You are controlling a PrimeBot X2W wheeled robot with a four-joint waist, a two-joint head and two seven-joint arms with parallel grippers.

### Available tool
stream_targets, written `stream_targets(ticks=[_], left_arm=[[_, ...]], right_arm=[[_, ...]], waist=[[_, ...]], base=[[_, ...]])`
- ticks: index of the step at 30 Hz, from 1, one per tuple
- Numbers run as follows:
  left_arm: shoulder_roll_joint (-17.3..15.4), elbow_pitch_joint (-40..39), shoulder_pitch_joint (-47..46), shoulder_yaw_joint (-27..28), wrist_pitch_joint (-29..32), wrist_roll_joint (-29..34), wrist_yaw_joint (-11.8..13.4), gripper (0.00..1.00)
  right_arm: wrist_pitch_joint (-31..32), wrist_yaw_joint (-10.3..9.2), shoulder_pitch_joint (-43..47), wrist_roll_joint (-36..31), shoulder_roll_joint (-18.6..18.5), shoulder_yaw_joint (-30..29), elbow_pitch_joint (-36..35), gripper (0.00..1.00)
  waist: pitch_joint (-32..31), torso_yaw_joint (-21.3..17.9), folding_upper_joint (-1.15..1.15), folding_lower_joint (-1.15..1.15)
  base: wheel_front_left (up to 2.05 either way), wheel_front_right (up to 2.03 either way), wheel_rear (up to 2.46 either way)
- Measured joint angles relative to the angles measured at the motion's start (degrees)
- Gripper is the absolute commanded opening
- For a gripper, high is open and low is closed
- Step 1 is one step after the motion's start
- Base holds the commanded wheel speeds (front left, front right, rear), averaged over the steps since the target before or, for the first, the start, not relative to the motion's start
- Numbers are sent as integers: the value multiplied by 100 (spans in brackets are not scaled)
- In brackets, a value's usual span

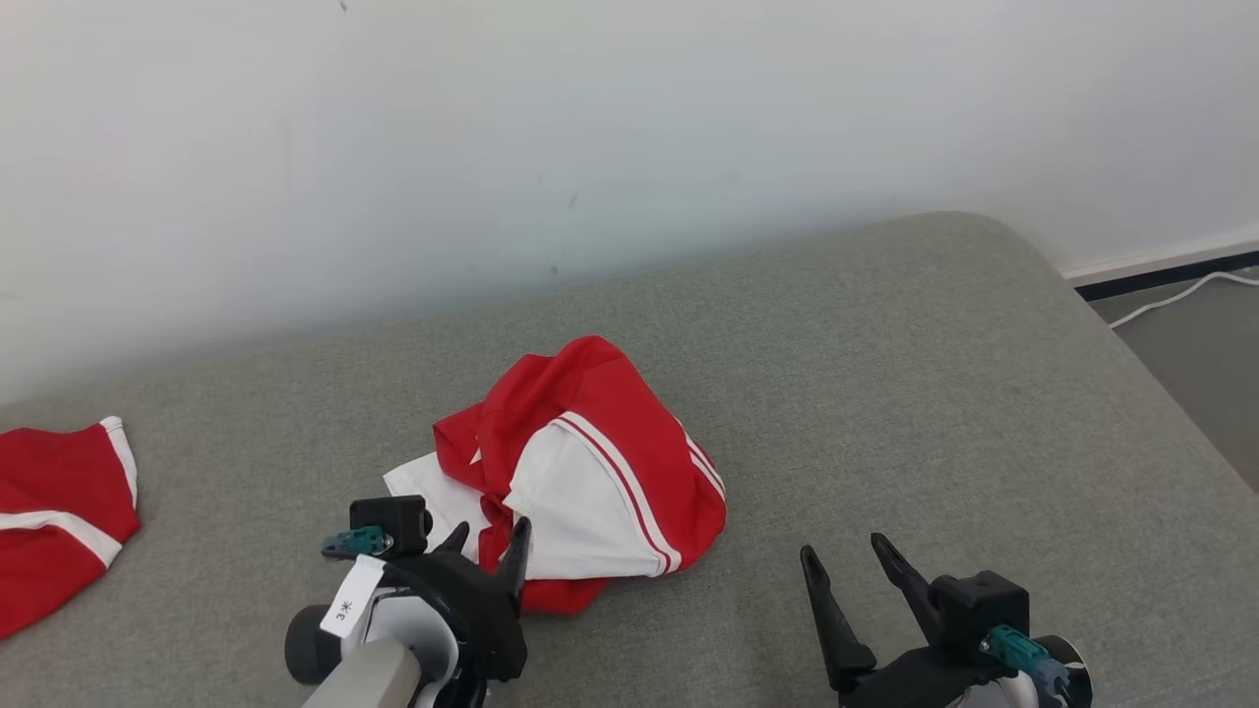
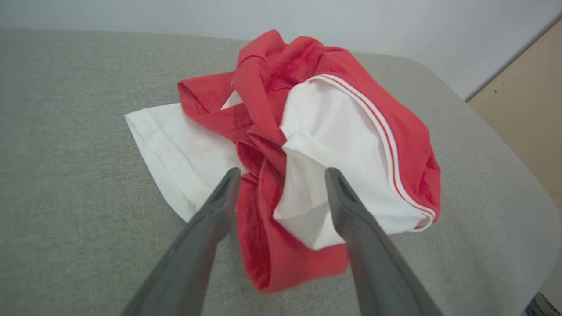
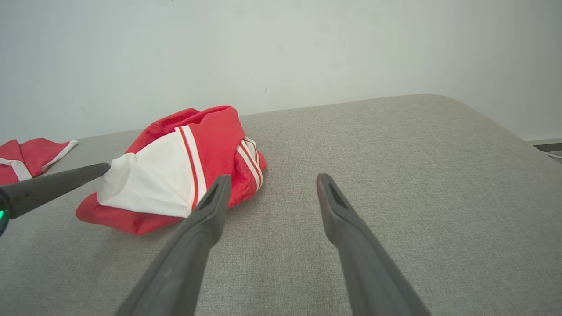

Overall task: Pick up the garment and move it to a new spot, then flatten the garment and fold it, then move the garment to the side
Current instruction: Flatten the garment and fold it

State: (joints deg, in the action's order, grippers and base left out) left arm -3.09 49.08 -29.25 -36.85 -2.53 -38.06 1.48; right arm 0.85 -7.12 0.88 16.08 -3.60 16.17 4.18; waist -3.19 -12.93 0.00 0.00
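Observation:
The garment (image 1: 590,462), red with white panels and white stripes, lies crumpled in the middle of the grey padded surface (image 1: 885,393). My left gripper (image 1: 492,528) is open at the garment's near edge. In the left wrist view the garment (image 2: 316,127) lies just past my left gripper (image 2: 283,171), whose fingers straddle a red fold; I cannot tell whether they touch it. My right gripper (image 1: 841,546) is open over bare fabric to the right of the garment, holding nothing. In the right wrist view my right gripper (image 3: 274,177) points past the garment (image 3: 149,175), which lies to its left.
A second red-and-white garment (image 1: 59,511) lies at the surface's left edge. A pale wall runs behind. The surface's rounded right edge drops to the floor, where a white cable (image 1: 1170,300) runs. One finger of the left gripper (image 3: 52,186) crosses the right wrist view.

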Motion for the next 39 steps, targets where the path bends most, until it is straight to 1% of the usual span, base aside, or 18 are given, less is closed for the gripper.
stream_targets(ticks=[9, 16, 20, 21, 22, 23, 24, 25, 33, 38, 39], left_arm=[[45, -402, 1, -85, 32, -30, 15, 100], [44, -319, 46, -192, 203, 102, 290, 100], [31, -320, 86, -192, 263, 124, 312, 100], [31, -325, 86, -192, 302, 124, 313, 83], [33, -330, 86, -196, 302, 124, 314, 49], [33, -342, 86, -197, 311, 124, 320, 20], [33, -348, 86, -197, 326, 125, 345, 12], [32, -352, 86, -198, 355, 126, 361, 0], [31, -610, 107, -223, 370, 110, 347, 0], [54, -1079, -51, -199, 342, -21, 102, 0], [59, -1182, -164, -211, 338, -24, 89, 0]], right_arm=[[-2, 0, 11, 0, 1, -83, 1, 100], [-1, 0, 13, 0, 2, -82, -1, 100], [-1, 0, 13, 0, 3, -83, -2, 100], [-1, 0, 13, 0, 3, -85, -2, 100], [-1, 0, 13, 0, 3, -85, -2, 100], [-1, 0, 13, 0, 3, -85, -2, 100], [-1, 0, 13, 0, 3, -83, -2, 100], [-1, 0, 13, 0, 3, -83, -2, 100], [15, -1, -5, 0, 8, -18, 62, 100], [23, 0, -21, -1, 12, 79, 119, 100], [23, 0, -24, -1, 13, 100, 127, 100]], waist=[[10, -48, 0, 0], [24, -37, 0, 0], [35, -37, 0, 0], [36, -38, 0, 0], [37, -39, 0, 0], [38, -40, 0, 0], [39, -41, 0, 0], [40, -43, 0, 0], [19, -99, 0, 0], [-13, -210, 0, 0], [-19, -242, 0, 0]], base=[[0, 0, 0], [0, 0, 0], [0, 0, 0], [0, 0, 0], [0, 0, 0], [0, 0, 0], [0, 0, 0], [0, 0, 0], [0, 0, 0], [0, 0, 0], [0, 0, 0]])
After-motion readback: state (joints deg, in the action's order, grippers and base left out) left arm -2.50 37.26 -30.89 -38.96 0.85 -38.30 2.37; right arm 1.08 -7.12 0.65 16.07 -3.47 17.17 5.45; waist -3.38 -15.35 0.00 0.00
